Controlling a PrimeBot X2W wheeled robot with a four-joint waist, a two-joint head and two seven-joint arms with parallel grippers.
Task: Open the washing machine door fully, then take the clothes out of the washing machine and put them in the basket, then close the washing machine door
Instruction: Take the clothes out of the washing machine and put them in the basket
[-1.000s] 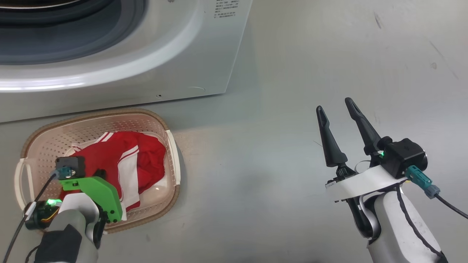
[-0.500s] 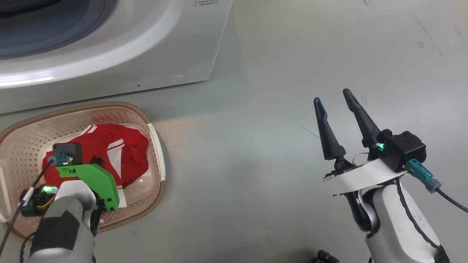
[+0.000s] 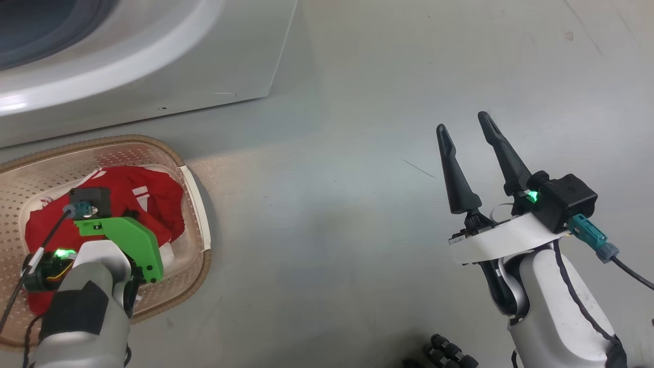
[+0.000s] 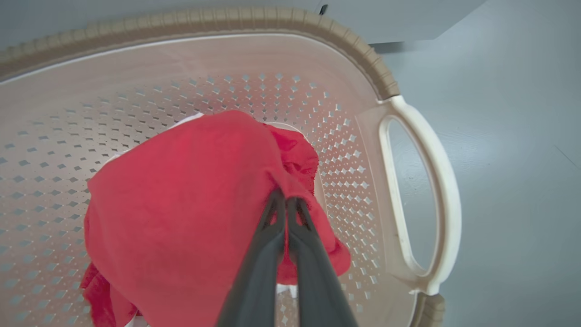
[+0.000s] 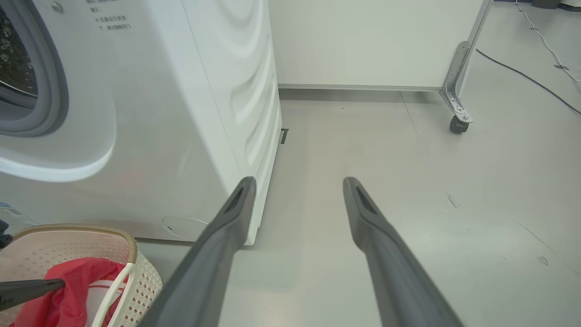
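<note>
My left gripper (image 4: 285,200), fingers pressed together, pinches a fold of the red clothes (image 4: 181,204) inside the basket (image 4: 447,181). The cloth is gathered at the tips and drapes down over the perforated bottom. That wrist tips steeply downward over the basket, the forearm rising from the lower left of the head view.

My right gripper (image 3: 464,122) stands spread wide and holds nothing. It hangs over bare floor (image 3: 332,204), well apart from the basket, fingers pointing forward past the corner of the washer (image 3: 153,66), forearm at the lower right.

The basket sits on the floor just in front of the washer. The porthole (image 5: 43,104) shows its grey gasket uncovered in the right wrist view, so I judge the door already open.

As I read it, the unloading is near its end: the clothes are in the basket but not yet released. I cannot tell whether more cloth lies in the drum (image 5: 13,63). Letting go, checking the drum and closing the door are left to do.
</note>
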